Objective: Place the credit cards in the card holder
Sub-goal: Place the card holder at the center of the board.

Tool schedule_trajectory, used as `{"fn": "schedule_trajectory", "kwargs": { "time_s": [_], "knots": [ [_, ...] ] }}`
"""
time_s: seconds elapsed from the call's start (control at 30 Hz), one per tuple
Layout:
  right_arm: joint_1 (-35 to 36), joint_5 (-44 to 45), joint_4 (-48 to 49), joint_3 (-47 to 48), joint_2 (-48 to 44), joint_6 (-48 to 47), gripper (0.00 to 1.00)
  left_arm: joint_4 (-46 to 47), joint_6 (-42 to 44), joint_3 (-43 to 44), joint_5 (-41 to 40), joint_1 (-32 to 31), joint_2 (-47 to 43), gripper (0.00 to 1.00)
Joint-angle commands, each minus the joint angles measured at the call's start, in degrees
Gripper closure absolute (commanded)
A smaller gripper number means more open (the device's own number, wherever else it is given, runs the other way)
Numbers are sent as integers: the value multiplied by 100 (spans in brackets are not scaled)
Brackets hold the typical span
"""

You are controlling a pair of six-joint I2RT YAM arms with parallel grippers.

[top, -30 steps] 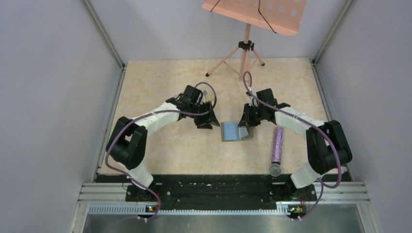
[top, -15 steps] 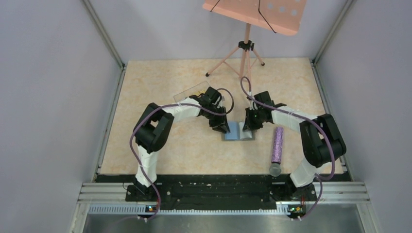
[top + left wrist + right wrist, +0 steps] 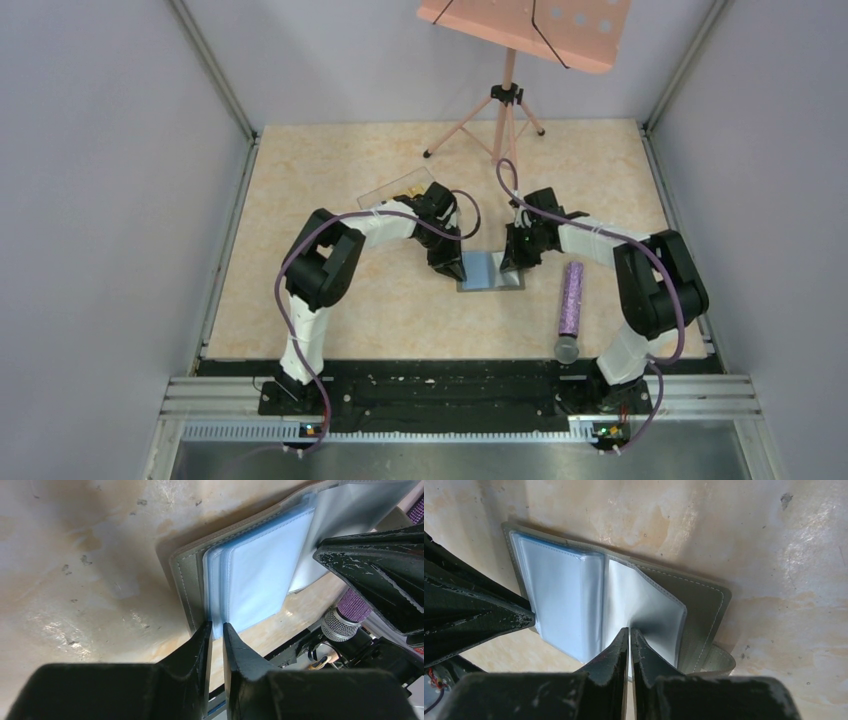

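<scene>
The dark-grey card holder (image 3: 489, 270) lies open on the table between my two grippers, its clear bluish sleeves facing up. My left gripper (image 3: 453, 266) sits at its left edge; in the left wrist view the gripper (image 3: 216, 626) is shut on the edge of a sleeve of the card holder (image 3: 260, 575). My right gripper (image 3: 511, 262) is over its right half; in the right wrist view the gripper (image 3: 629, 630) is shut and empty, its tips resting on a clear sleeve. No credit card shows clearly.
A clear plastic box (image 3: 392, 189) lies behind the left arm. A purple microphone (image 3: 570, 300) lies right of the card holder, near the right arm. A pink music stand (image 3: 510, 95) stands at the back of the table.
My left arm has swung right to the card holder's left edge. The holder's raised right flap has come down and it lies flatter. The right gripper has stayed on it.
</scene>
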Motion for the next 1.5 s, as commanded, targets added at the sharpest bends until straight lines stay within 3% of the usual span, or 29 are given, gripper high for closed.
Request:
{"fn": "schedule_trajectory", "kwargs": {
  "time_s": [0.0, 0.47, 0.67, 0.87, 1.1, 1.23, 1.37, 1.47],
  "knots": [
    [-40, 845, -426, 42, 232, -213, 94, -274, 174, 54, -309, 1, 5, 80],
    [-48, 1331, -629, 277, -148, -495, 85, -236, 239, 59, -263, 1, -113, 78],
    [-44, 1019, -632, 260, 43, -513, 83, -6, 358, 108, -97, 1, -454, 69],
    [-44, 679, -696, 512, -350, -569, 67, 479, 318, 13, 27, 156, -1124, 59],
    [-44, 307, -701, 828, -777, -563, 51, 1692, -353, -937, 544, 905, -2137, 48],
    [-42, 144, -674, 974, -909, -517, 45, 2108, -802, -1594, 661, 1751, -2626, 44],
    [-49, 69, -642, 1051, -983, -474, 42, 1730, -880, -1985, 370, 2558, -2994, 40],
    [-41, 32, -642, 1068, -1015, -450, 40, 965, -568, -1902, -325, 2967, -3077, 39]
  ]
}}
